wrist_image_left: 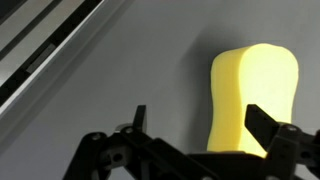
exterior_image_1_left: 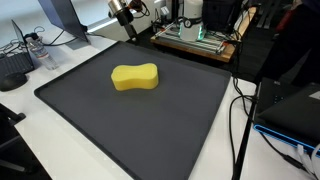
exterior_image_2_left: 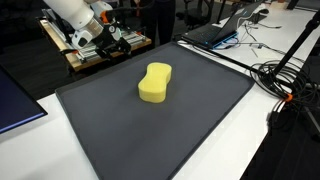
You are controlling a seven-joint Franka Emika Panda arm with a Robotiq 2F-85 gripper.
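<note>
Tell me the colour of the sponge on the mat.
Plain yellow. The sponge shows best in an exterior view, on the dark mat.

Soft, even room light from overhead fills both exterior views, so the yellow sponge (exterior_image_1_left: 135, 77) throws only a faint, short shadow on the dark mat (exterior_image_1_left: 150, 125), which shows a dull sheen but no hard glare. From my wrist the picture is softer. My pincer (wrist_image_left: 197, 125) is a near-black silhouette along the bottom edge, slightly out of focus, and the sponge looks bright and a little washed out, with a blurred outline.
</note>
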